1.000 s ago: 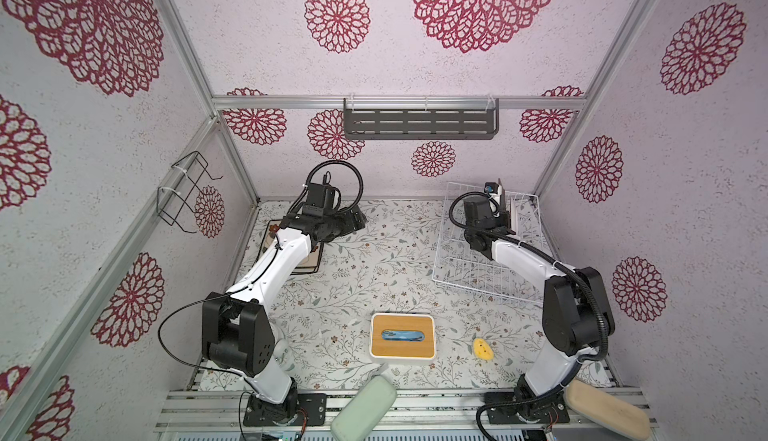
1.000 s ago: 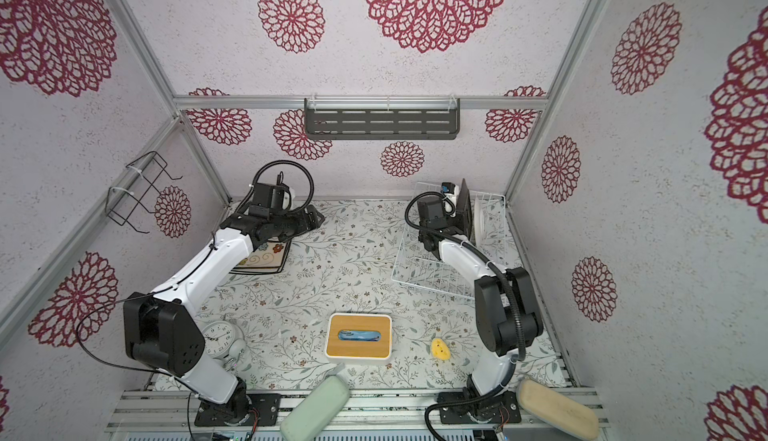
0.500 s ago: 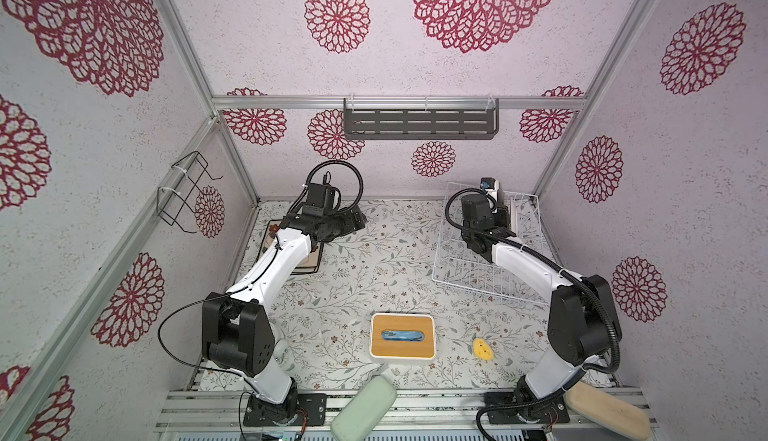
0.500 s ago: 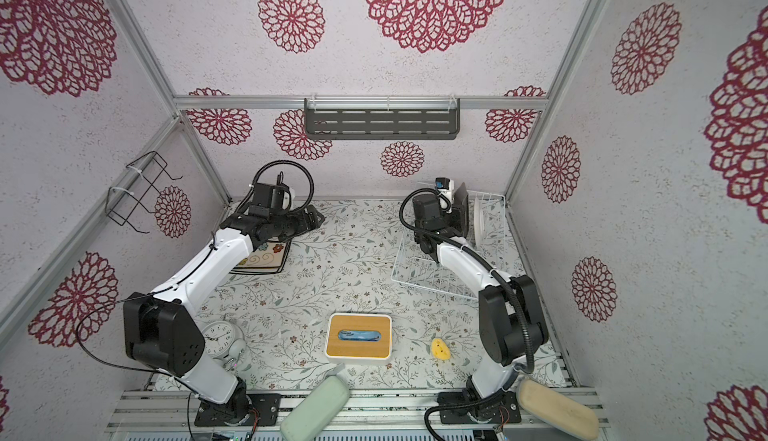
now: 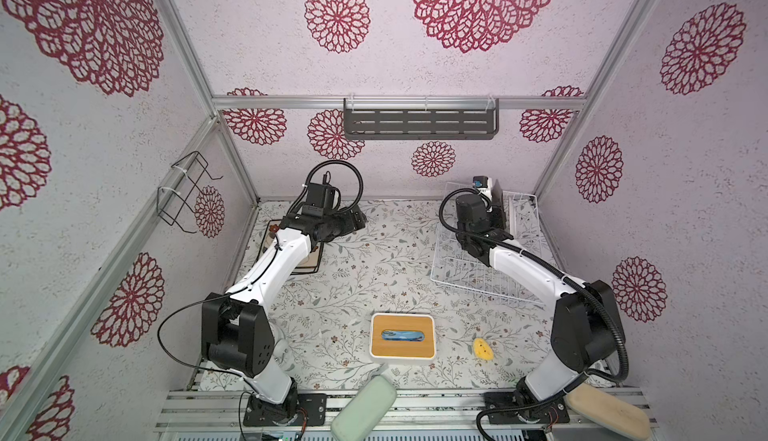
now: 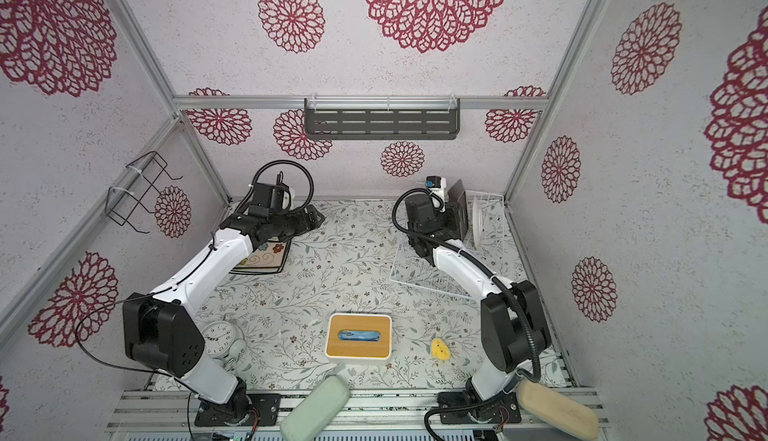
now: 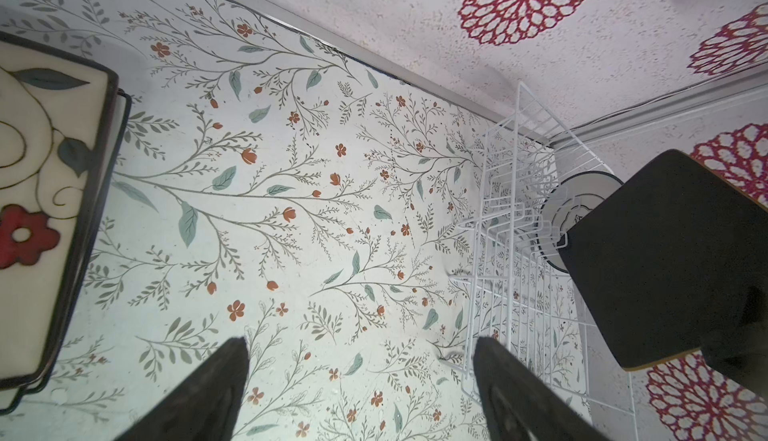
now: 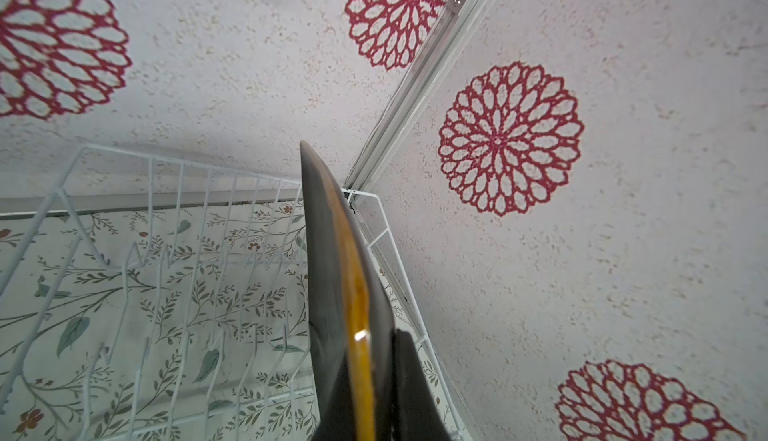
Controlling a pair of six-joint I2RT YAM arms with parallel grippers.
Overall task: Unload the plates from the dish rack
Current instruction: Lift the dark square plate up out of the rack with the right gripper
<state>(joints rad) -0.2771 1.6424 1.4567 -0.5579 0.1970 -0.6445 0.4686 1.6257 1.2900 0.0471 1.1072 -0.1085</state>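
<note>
Left end effector (image 7: 360, 380), jaws spread, hovers over the surface (image 7: 291, 210) beside stacked plates (image 7: 45, 193). Right end effector (image 8: 376, 401) pinches a dark square plate (image 7: 665, 260) upright over the dish rack (image 7: 515, 227), where a round white plate (image 7: 579, 195) stands.

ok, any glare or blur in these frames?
Right wrist: small glint on the amber rim of the dark plate, near end soft. Left wrist: fingers of the left gripper out of focus, dish rack sharp. Both top views: even light, no glare.
</note>
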